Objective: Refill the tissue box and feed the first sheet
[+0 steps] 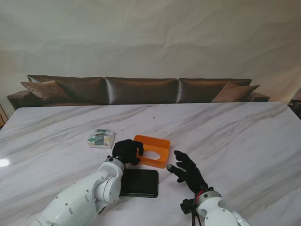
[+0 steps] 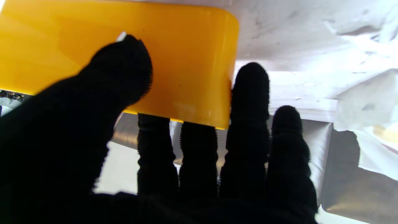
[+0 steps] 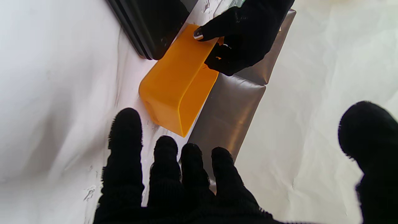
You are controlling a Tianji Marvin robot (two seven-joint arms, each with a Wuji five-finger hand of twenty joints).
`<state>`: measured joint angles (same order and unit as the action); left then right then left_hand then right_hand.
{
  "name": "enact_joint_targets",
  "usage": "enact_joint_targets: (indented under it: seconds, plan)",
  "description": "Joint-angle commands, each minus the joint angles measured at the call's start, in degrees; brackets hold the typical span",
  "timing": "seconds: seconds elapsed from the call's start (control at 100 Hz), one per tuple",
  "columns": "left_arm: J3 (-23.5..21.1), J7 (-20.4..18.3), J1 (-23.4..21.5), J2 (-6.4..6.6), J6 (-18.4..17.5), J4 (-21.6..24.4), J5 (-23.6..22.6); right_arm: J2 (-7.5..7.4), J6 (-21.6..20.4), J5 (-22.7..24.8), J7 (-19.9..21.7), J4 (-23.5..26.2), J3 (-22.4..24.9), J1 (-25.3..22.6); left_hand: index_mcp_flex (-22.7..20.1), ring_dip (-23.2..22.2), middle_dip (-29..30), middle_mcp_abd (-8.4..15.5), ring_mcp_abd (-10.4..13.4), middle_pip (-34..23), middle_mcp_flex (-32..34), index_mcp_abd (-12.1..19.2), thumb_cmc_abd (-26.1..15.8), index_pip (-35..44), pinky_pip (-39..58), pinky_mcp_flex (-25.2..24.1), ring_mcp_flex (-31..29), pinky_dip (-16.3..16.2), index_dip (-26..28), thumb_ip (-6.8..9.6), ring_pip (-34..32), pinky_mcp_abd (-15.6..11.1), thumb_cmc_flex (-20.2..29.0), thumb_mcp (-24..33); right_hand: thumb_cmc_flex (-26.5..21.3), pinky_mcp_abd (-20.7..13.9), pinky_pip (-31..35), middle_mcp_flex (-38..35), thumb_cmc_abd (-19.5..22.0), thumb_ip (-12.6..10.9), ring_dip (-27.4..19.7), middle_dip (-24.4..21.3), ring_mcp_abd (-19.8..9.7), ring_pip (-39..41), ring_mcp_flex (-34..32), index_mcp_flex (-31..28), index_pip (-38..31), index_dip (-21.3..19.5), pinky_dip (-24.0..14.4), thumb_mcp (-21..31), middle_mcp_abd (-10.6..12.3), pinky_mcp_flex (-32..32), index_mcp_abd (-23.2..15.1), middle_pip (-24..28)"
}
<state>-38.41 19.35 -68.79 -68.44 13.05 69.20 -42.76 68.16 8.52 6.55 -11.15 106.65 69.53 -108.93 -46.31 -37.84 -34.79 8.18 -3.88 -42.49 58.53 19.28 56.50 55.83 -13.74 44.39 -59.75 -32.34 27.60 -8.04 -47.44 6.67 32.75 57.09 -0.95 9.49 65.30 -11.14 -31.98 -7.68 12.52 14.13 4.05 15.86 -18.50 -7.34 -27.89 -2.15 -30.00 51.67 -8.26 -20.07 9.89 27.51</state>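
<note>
The left hand [image 1: 127, 151] reaches forward off a bent white arm and is clamped on the near left end of the orange box [image 1: 154, 150]. In the left wrist view its thumb [image 2: 122, 67] presses one face of the box [image 2: 186, 62], 2 fingers go behind that wall, and the other 2 lie just beside its edge. The right hand [image 1: 187, 170] hovers with its palm facing left just right of the box and a little nearer to me, its fingers spread and touching nothing.

I count 2 black-gloved hands, 1 orange box, 1 tissue pack [image 1: 100, 138] and 1 black slab [image 1: 139, 182].

The pack lies just left of the left hand and slightly farther from me, white with green print, apart from the box. The slab lies flat nearer to me than the left hand, partly under its wrist.

The box is glossy orange with rounded corners and an oval slot in its bottom face. From the right wrist view it [image 3: 174, 93] reads as an open shell, thin-walled, resting on the marble table [image 1: 235, 136] with 1 end in the left hand [image 3: 242, 34].
</note>
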Motion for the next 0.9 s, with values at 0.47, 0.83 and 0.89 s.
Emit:
enact_joint_targets:
  seconds: [0.47,0.83,0.89]
  plan:
    - [-6.4,-2.0,-5.0,0.94,1.8,8.5,-1.5,0.06,0.1,0.5,0.6,0.8,0.0,-0.4,1.8,1.3,4.6,-1.5,-1.2,-1.7,-2.2,-2.8,-7.8,-5.9,107.6,2.7,-1.8,2.5,-1.7,1.16,-2.2,1.0,-7.7,-2.8,0.1,0.7,-0.3,-0.5,-1.2,1.1,0.6,0.7,-0.4,1.0,-0.4,2.0,-1.3,0.0,1.1,-0.5,1.1,-0.3,-1.8,0.8]
    - [-13.8,-0.6,-8.8,1.84,2.1,12.8,-4.3,0.21,0.3,2.0,-0.5,1.3,-0.5,-0.4,6.4,-0.7,4.0,-2.4,-1.8,-0.4,-9.7,-6.3,-12.6,-9.6,99.4,-8.7,8.5,-0.4,1.8,3.75,4.4,5.2,-10.0,-6.8,-0.1,1.2,-0.8,-4.9,-1.4,1.2,0.7,0.5,0.5,1.3,-2.6,2.3,-9.5,-4.2,1.4,-0.5,1.7,-0.1,-5.0,0.0]
    - [-15.0,0.4,-9.3,1.91,1.8,13.0,-5.0,0.28,0.3,2.3,-1.0,1.1,-0.6,-0.3,7.6,-0.3,4.0,-2.2,-1.8,0.3,-12.2,-6.3,-13.0,-10.1,96.3,-13.8,12.5,-0.3,1.8,3.66,6.7,5.8,-10.4,-6.9,-0.2,1.2,-0.9,-5.8,-1.6,1.1,0.8,0.6,0.8,1.5,-3.1,1.7,-10.4,-4.7,1.4,-0.5,1.8,0.0,-5.4,0.0]
